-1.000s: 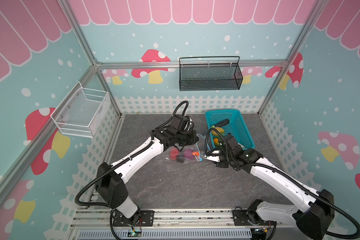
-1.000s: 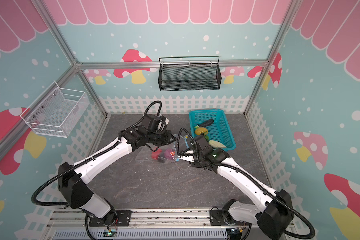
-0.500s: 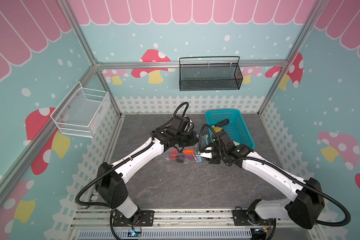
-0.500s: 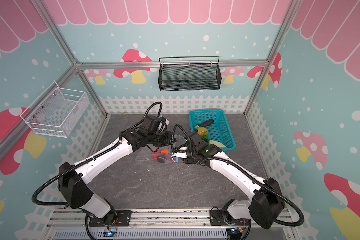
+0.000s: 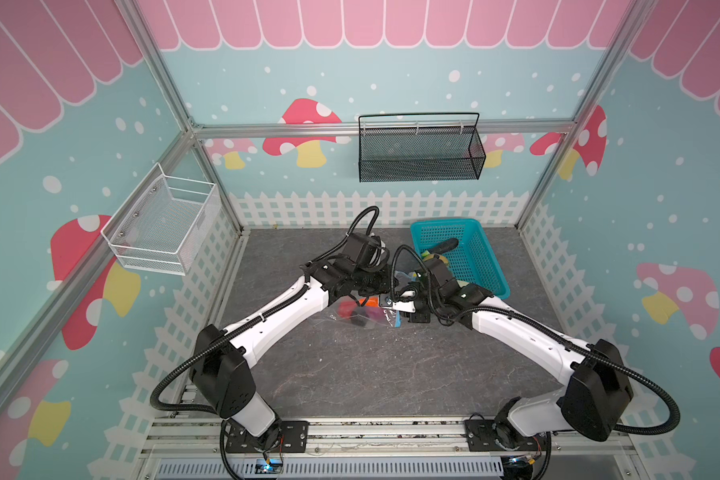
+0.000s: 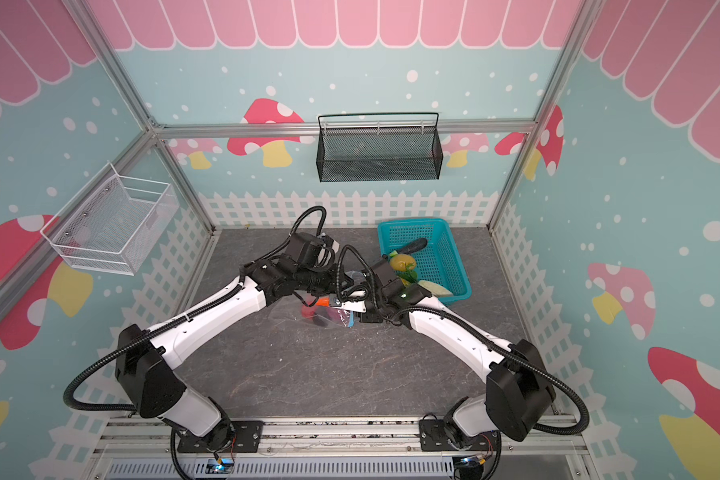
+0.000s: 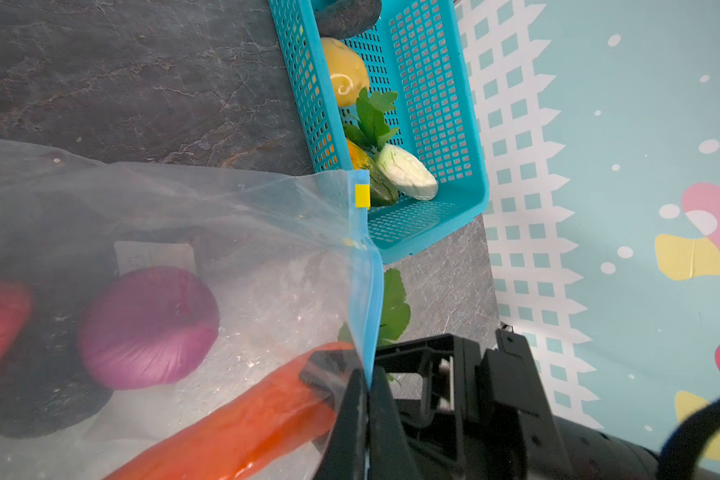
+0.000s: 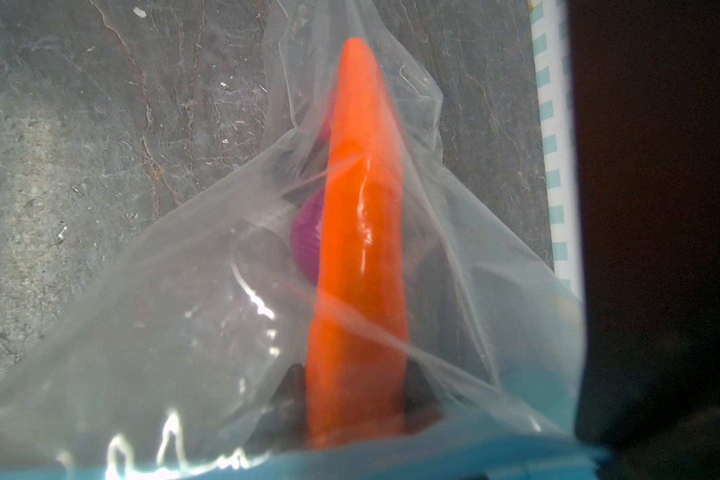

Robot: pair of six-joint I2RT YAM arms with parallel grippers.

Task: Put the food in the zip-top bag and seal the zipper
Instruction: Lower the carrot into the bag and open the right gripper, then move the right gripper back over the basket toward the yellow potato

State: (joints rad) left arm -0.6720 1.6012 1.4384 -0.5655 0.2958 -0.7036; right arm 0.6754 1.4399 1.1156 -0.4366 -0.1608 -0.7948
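Item: carrot (image 8: 358,208), held in my right claw (image 8: 354,388), jaws narrow on its thick end. Long axis runs straight out ahead of that claw, tip foremost, past the zipper (image 7: 371,291) and inside the bag (image 7: 246,216), beside the onion (image 7: 148,328). My left claw (image 7: 366,378): clamped shut on the zipper strip, holding the mouth up. Release, I judge, falls to the right claw.

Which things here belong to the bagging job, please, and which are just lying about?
Belong to the job: bag; zipper; carrot, held in the right gripper, partly inside the bag; onion in the bag; yellow fruit and white vegetable in the blue basket; left gripper, pinching the zipper edge.
Just lying about: black wire basket; white wire basket.
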